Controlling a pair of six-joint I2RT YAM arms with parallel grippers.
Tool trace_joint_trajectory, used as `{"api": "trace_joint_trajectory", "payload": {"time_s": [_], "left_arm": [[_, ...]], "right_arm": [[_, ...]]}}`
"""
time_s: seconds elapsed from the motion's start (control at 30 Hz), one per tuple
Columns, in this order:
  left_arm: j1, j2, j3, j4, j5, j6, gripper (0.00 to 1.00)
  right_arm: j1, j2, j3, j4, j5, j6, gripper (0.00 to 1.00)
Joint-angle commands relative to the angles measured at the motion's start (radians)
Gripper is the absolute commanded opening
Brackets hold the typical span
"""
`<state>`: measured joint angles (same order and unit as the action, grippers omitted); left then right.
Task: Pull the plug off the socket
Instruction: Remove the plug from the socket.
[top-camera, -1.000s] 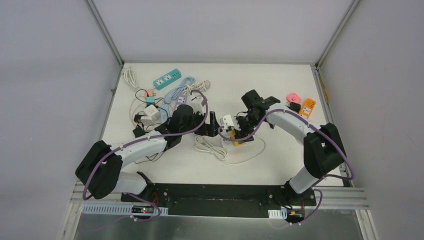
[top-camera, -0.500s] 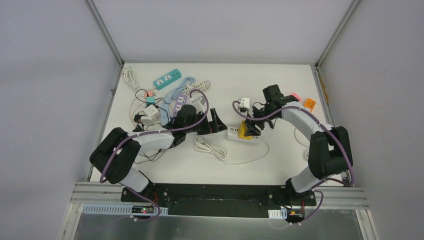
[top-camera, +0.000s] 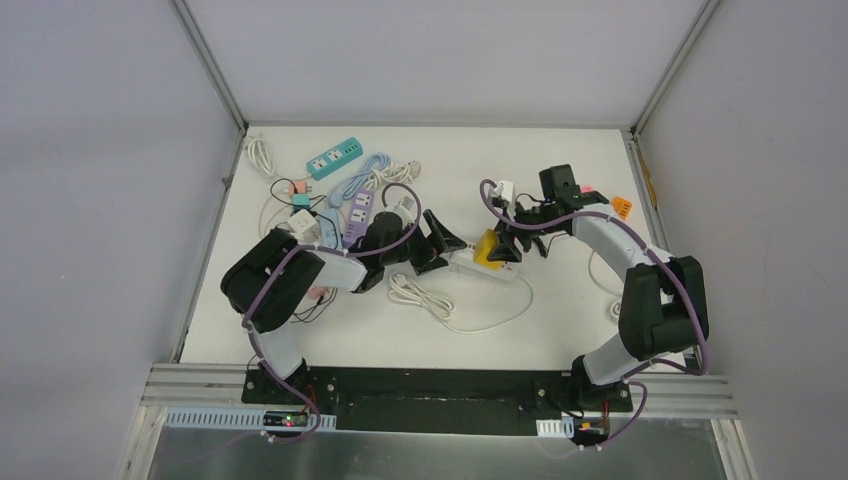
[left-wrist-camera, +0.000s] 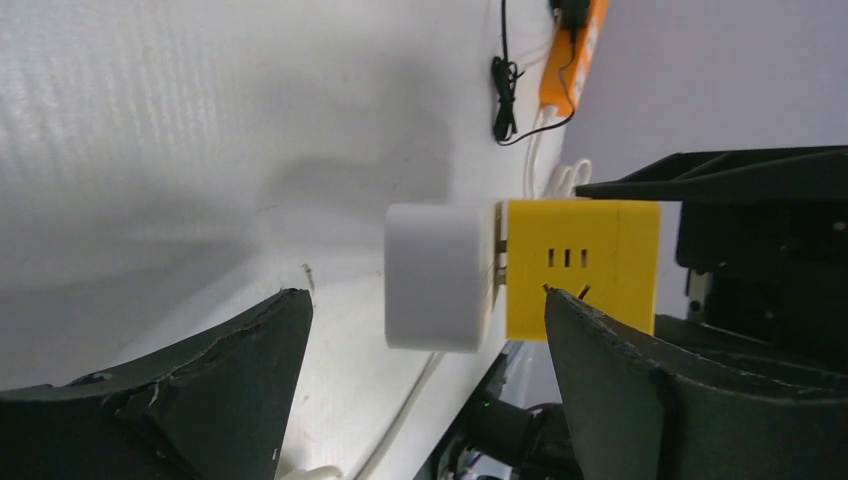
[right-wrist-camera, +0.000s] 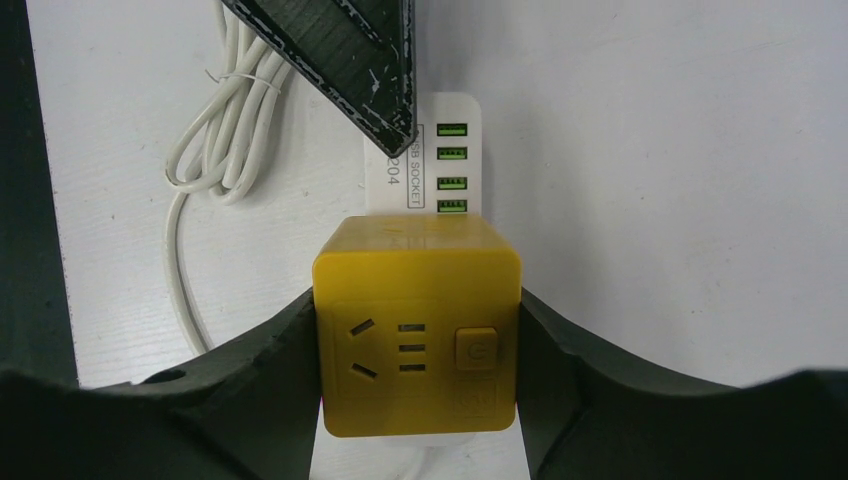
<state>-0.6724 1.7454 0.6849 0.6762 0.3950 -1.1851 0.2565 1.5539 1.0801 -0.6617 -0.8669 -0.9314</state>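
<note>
A yellow cube plug is held mid-table, plugged into a white power strip. In the left wrist view the white power strip meets the yellow cube (left-wrist-camera: 580, 265), and a short length of metal prong shows between them. My left gripper (top-camera: 440, 245) is open, its fingers either side of the white power strip's end and apart from it (left-wrist-camera: 430, 310). My right gripper (top-camera: 505, 247) is shut on the yellow cube (right-wrist-camera: 417, 325), its fingers pressed on both sides (right-wrist-camera: 417, 300). The white power strip with green USB ports sticks out beyond the cube.
A white cable coil (top-camera: 420, 293) lies in front of the white power strip, also in the right wrist view (right-wrist-camera: 215, 130). A teal power strip (top-camera: 334, 159), a purple strip (top-camera: 357, 210) and tangled cords sit at the back left. Orange (top-camera: 620, 207) and pink (top-camera: 588, 192) adapters lie at the back right.
My right gripper has carried the yellow cube and power strip to the right and away from me. My left gripper has swung right after them and now straddles the end of the white power strip.
</note>
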Motion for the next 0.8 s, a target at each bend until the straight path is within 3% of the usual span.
{"api": "trace_joint_trajectory", "payload": {"time_s": [0.0,0.13,0.33,0.4,0.6,0.7,0.77], "left_arm": [[0.002,0.049,0.006,0.230,-0.002,-0.156,0.87],[-0.006,0.122,0.018,0.327,0.008,-0.220,0.81],[-0.009,0.189,0.031,0.397,0.027,-0.268,0.63],[-0.010,0.190,0.041,0.386,0.033,-0.261,0.52],[-0.012,0.212,0.065,0.398,0.055,-0.266,0.15],[-0.012,0.227,0.064,0.425,0.052,-0.283,0.03],[-0.012,0.230,0.063,0.431,0.048,-0.288,0.00]], "right_arm": [[-0.009,-0.032,-0.007,0.085,-0.085,0.033,0.00],[-0.010,-0.026,-0.017,0.119,-0.085,0.033,0.00],[-0.013,-0.020,-0.023,0.139,-0.085,0.033,0.00],[-0.013,-0.016,-0.029,0.148,-0.109,0.167,0.00],[-0.010,-0.005,-0.051,0.186,-0.083,0.233,0.00],[0.026,-0.019,-0.057,0.172,-0.002,0.230,0.00],[0.076,-0.039,-0.062,0.142,0.066,0.187,0.00]]}}
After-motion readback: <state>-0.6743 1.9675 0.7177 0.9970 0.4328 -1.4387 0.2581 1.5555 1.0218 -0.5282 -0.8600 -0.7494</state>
